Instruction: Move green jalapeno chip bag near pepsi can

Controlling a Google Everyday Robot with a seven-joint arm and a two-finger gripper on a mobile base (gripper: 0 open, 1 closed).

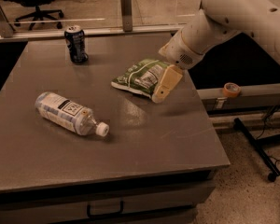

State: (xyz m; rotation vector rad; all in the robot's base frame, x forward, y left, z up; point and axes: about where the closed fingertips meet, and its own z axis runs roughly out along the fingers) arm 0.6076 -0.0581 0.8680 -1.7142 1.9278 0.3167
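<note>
The camera view looks down on a flat grey table [168,139] with a smooth, slightly glossy top. The green jalapeno chip bag [139,76] lies flat near the table's right side, a crinkly foil pouch with a white label panel and pale stripes, its surface puckered and soft-looking. The gripper [163,87], a cream, hard plastic paddle shape on a thick white arm [224,22], hangs angled down at the bag's right edge, touching or overlapping it; it is spread wide, not clamped on the bag. That angle probably suits coming at a low, limp bag from the side. The pepsi can [76,44], a rigid dark blue cylinder with a silver top, stands upright near the far left of the table, well apart from the bag, so the move is not yet done. A clear plastic bottle [67,113] with a white cap lies on its side near the front left, rounded and likely to roll.
</note>
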